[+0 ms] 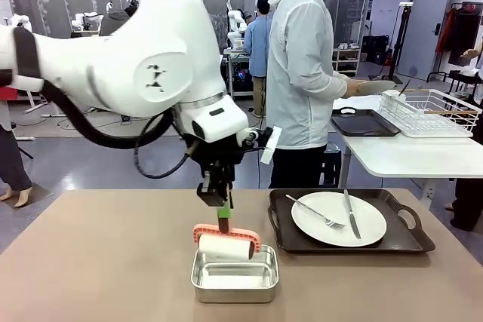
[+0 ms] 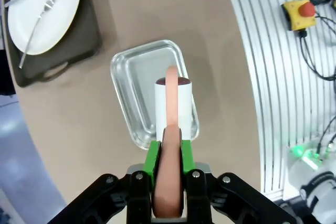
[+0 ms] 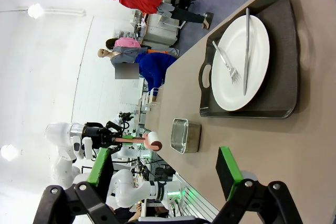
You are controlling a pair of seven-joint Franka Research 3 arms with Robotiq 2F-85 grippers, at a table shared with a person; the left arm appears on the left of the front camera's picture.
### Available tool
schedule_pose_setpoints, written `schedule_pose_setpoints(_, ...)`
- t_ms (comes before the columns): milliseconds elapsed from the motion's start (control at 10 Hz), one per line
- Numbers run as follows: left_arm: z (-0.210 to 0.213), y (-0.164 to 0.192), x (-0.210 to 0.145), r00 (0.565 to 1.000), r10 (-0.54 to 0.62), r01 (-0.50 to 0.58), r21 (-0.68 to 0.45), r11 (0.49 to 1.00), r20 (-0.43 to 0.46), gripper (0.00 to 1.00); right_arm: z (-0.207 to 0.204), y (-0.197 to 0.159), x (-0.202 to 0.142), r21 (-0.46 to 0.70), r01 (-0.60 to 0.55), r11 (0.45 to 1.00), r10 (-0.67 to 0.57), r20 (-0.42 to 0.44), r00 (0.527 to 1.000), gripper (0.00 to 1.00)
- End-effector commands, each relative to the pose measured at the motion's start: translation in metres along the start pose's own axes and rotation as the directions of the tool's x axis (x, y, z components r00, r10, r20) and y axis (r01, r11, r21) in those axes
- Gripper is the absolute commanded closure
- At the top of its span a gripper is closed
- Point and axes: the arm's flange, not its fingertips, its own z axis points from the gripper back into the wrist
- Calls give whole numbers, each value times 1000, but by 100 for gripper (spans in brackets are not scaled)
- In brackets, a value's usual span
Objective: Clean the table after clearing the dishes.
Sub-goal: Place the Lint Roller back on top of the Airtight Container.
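My left gripper point(image 1: 223, 213) is shut on the pink handle of a lint roller point(image 1: 225, 245), whose white roll hangs just over a steel pan point(image 1: 235, 280) on the beige table point(image 1: 106, 262). The left wrist view shows the green pads point(image 2: 152, 157) clamping the handle point(image 2: 169, 182), with the roll point(image 2: 173, 103) above the pan point(image 2: 142, 82). A white plate point(image 1: 338, 219) with fork and knife lies on a dark tray point(image 1: 407, 240) to the right. My right gripper point(image 3: 164, 174) stands open above the table, facing the plate point(image 3: 239, 66).
A person point(image 1: 302, 73) stands at the far side, turned toward a white table point(image 1: 407, 156) that carries another dark tray point(image 1: 362, 123) and a wire rack point(image 1: 430, 111). The left half of the beige table is bare.
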Motion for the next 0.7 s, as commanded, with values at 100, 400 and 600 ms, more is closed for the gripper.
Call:
schedule_pose_setpoints(100, -17, 28, 0, 1000, 19, -19, -21, 1000, -12, 79, 0, 3, 0, 8, -5, 1000, 5, 3, 1000, 0)
schedule_pose_setpoints(400, -52, 49, -17, 997, 71, -72, -10, 997, -24, 79, 0, 3, 0, 8, -5, 1000, 5, 3, 1000, 0)
schedule_pose_setpoints(600, -74, 64, -22, 992, 123, -124, -32, 992, -22, 79, 0, 3, 0, 8, -5, 1000, 5, 3, 1000, 0)
